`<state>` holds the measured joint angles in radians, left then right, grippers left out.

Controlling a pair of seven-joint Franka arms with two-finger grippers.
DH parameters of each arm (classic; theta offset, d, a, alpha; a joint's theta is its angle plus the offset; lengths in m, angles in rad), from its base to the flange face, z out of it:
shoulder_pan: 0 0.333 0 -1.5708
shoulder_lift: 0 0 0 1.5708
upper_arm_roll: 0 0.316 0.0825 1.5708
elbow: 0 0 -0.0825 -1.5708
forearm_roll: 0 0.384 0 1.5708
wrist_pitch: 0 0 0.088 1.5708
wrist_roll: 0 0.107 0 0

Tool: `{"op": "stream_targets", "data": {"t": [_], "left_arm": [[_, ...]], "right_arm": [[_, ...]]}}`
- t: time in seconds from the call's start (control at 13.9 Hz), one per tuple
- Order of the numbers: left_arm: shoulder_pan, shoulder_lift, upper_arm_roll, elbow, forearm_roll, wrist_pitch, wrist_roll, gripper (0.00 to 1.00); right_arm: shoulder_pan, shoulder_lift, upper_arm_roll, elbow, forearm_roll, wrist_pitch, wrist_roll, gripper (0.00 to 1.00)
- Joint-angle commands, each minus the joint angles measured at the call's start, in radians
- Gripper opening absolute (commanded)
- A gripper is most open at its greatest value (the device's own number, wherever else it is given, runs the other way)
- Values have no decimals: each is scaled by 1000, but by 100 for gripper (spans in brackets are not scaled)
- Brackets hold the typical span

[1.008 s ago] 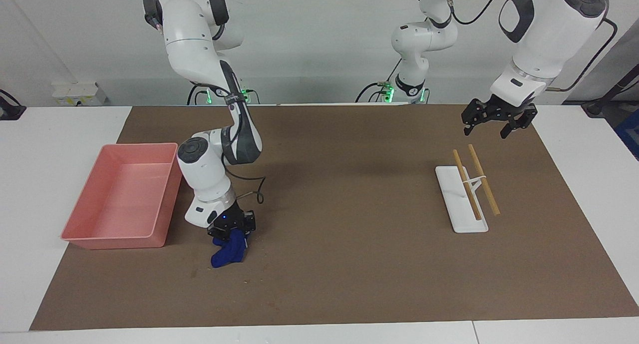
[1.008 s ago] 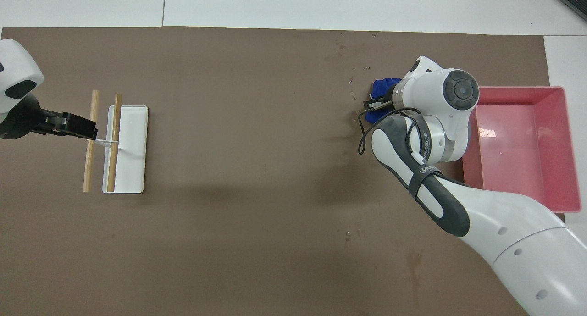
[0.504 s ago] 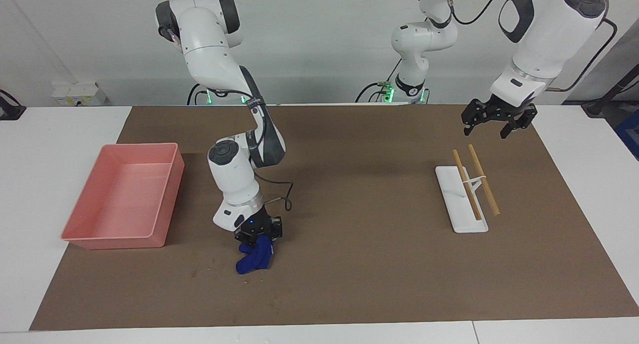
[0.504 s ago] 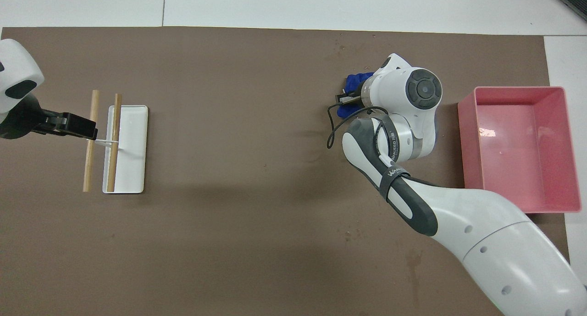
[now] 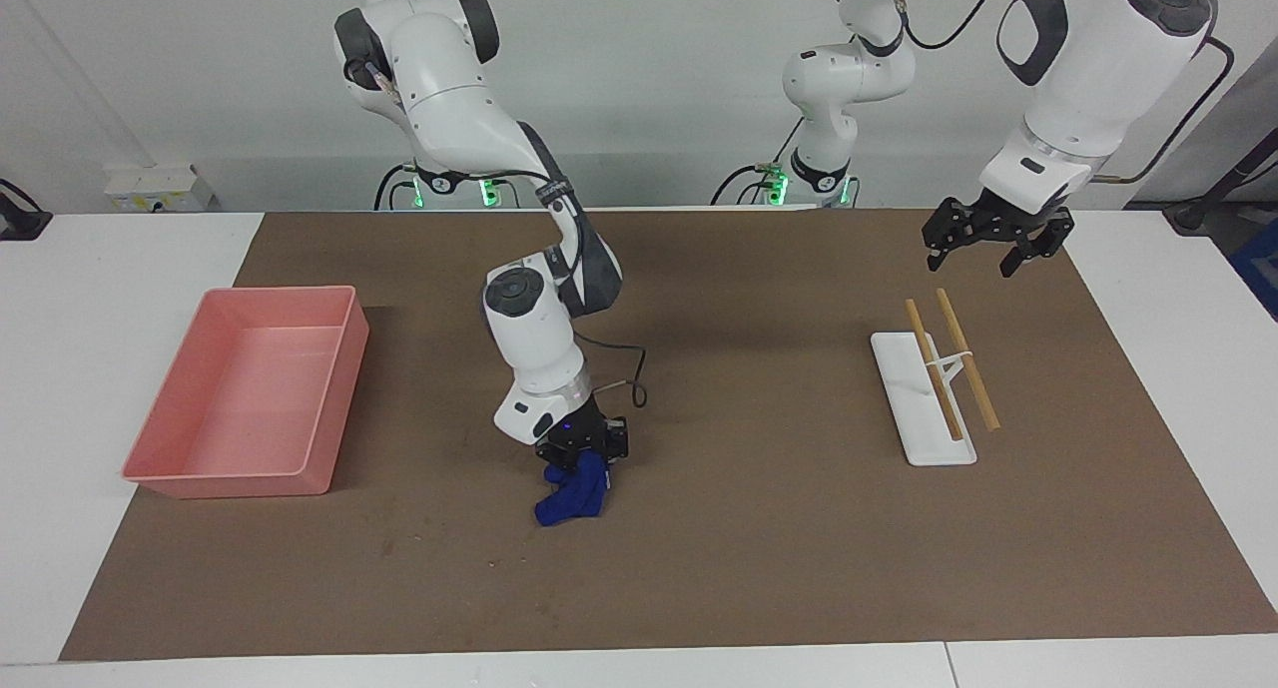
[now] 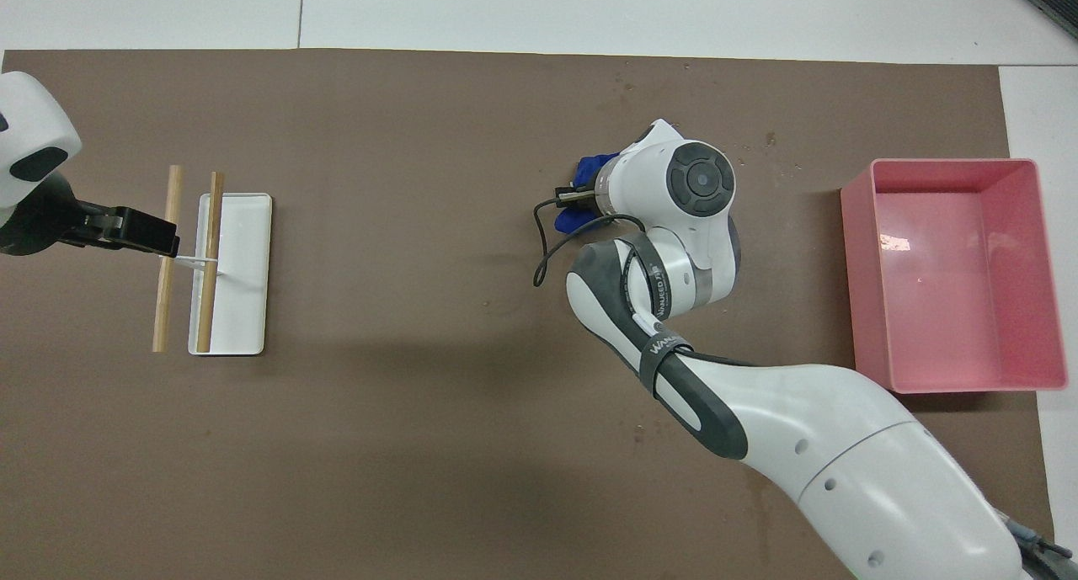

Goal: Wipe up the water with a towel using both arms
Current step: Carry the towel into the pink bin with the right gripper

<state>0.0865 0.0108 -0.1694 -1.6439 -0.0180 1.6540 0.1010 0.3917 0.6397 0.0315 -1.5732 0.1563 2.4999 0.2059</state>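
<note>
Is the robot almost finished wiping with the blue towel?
Not yet. The right gripper is shut on the towel and presses it onto the brown mat, mid-table. The left gripper waits open above the wooden rack, so the two-arm part looks still to come.

Right arm's wrist housing [image 6: 686,184] covering the right gripper and most of the towel [image 6: 581,201] in the overhead view, left arm [image 6: 29,167] cut off at that view's nine o'clock edge, right arm's base cut off at five o'clock.

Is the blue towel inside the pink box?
No, the towel hangs from the right gripper over the brown mat, apart from the pink box.
</note>
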Motion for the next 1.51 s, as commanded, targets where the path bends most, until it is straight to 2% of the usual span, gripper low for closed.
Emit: {"op": "stream_targets", "data": {"t": [0.0, 0.29, 0.65, 0.86, 1.08, 1.3, 1.44], "left_arm": [[-4, -15, 1, -8, 16, -10, 6, 100], [-103, -18, 86, -8, 16, -20, 6, 100], [-105, -20, 93, -16, 16, -16, 5, 100], [-103, -20, 94, -16, 16, -10, 5, 100], [-102, -20, 94, -16, 16, -10, 5, 100], [-102, -20, 94, -16, 16, -8, 5, 100], [-102, -22, 94, -17, 16, -28, 5, 100]], "right_arm": [[-22, 15, 7, 111, 11, -140, 1, 0], [-103, -79, 4, 108, -70, -307, -141, 0], [-252, -271, 1, 104, -81, -678, -388, 0], [-381, -363, 1, 64, -181, -791, -624, 0], [-540, -408, 1, -39, -211, -750, -940, 0], [-591, -484, 1, -262, -219, -499, -1054, 0], [-614, -512, 1, -336, -219, -420, -1135, 0]]}}
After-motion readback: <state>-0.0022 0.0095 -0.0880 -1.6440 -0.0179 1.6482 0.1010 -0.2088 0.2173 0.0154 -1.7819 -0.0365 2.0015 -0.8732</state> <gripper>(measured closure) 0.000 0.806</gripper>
